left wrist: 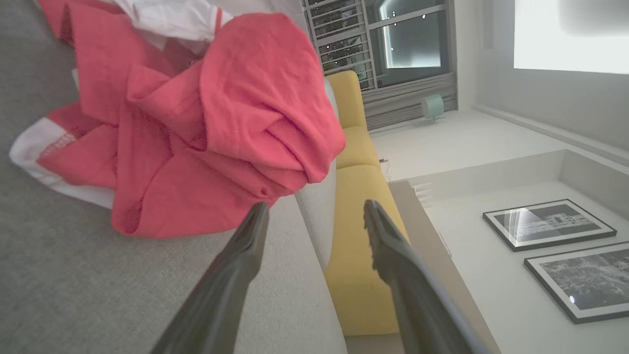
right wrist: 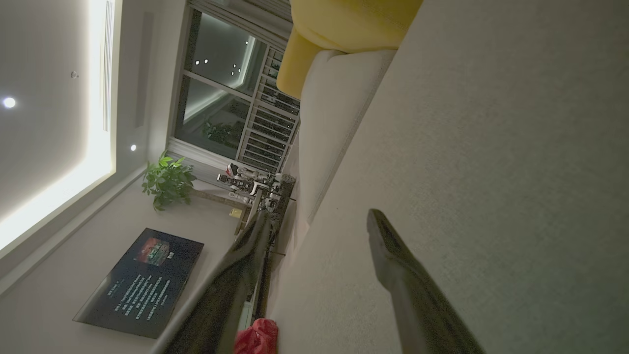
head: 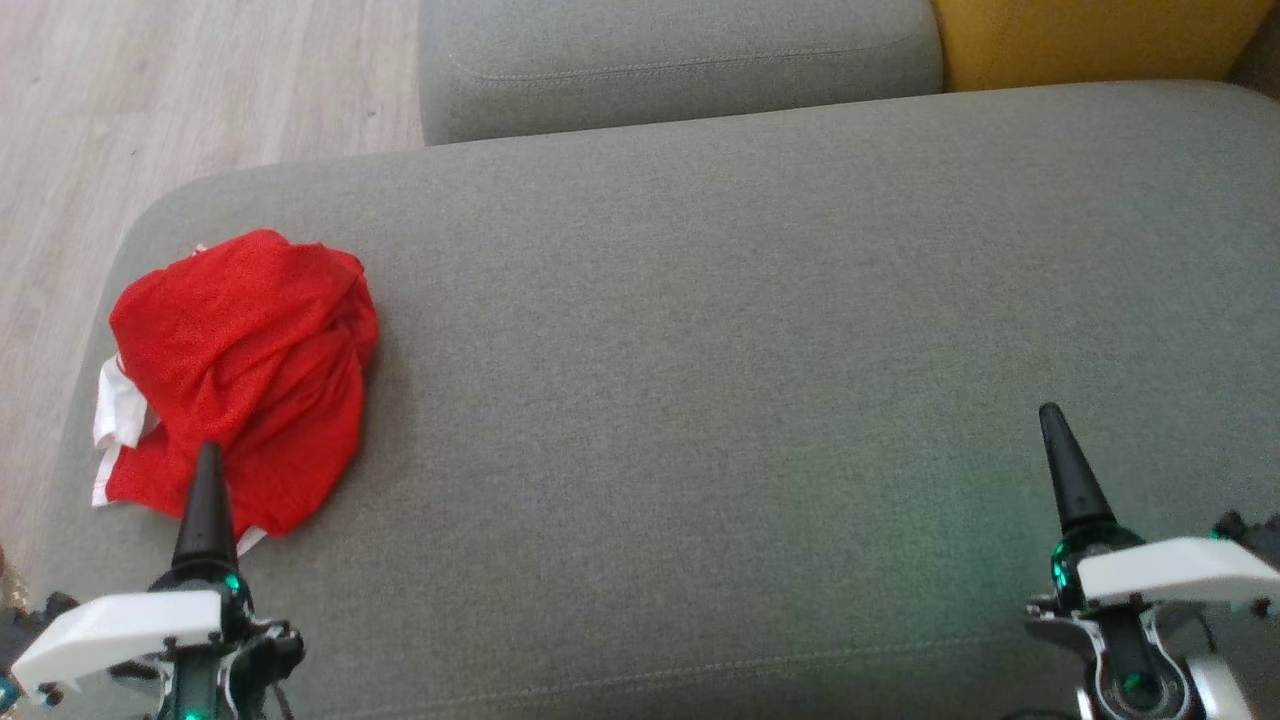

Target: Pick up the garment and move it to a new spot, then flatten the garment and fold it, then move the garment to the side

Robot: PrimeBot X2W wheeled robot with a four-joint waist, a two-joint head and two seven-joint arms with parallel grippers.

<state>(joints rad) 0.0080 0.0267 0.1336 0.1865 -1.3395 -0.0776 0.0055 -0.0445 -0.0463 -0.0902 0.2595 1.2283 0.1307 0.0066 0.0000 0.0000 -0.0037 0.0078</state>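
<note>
Both my pincers are spread and empty: left pincer (left wrist: 314, 212), right pincer (right wrist: 319, 216). Crumpled red garment (head: 240, 370) lies at nine o'clock on the grey sofa seat (head: 700, 350). It looks soft and light, I think; I would pinch a raised fold.

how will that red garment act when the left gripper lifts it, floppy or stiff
Probably floppy: the red garment lies crumpled in soft folds, so it should sag from any pinch point. Likely light, as it looks like thin cloth. Its white trim may trail and drag on the grey cushion.
</note>
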